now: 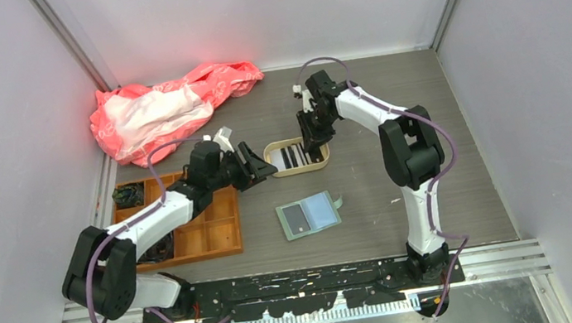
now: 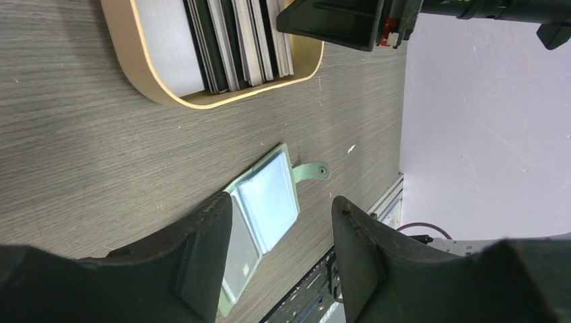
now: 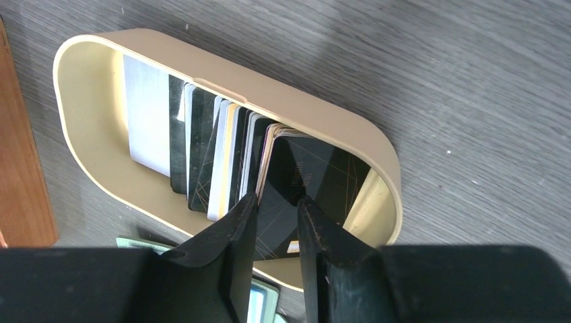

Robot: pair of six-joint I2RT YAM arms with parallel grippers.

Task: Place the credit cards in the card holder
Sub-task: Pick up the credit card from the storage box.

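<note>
Several dark and pale credit cards (image 1: 295, 155) stand on edge in a beige tray (image 1: 300, 169). My right gripper (image 1: 315, 142) reaches down into its right end. In the right wrist view its jaws (image 3: 277, 200) stand narrowly apart, one on each side of the lower edge of the last black card (image 3: 316, 168), which leans against the row. The green card holder (image 1: 308, 215) lies open on the table in front of the tray. My left gripper (image 1: 261, 169) hovers at the tray's left end, open and empty (image 2: 283, 200). In its own view the card holder (image 2: 266, 202) shows between its fingers.
An orange compartment tray (image 1: 199, 223) sits to the left under my left arm. A pink and white plastic bag (image 1: 167, 106) lies at the back left. White walls enclose the table on three sides. A metal rail (image 1: 307, 280) runs along the near edge.
</note>
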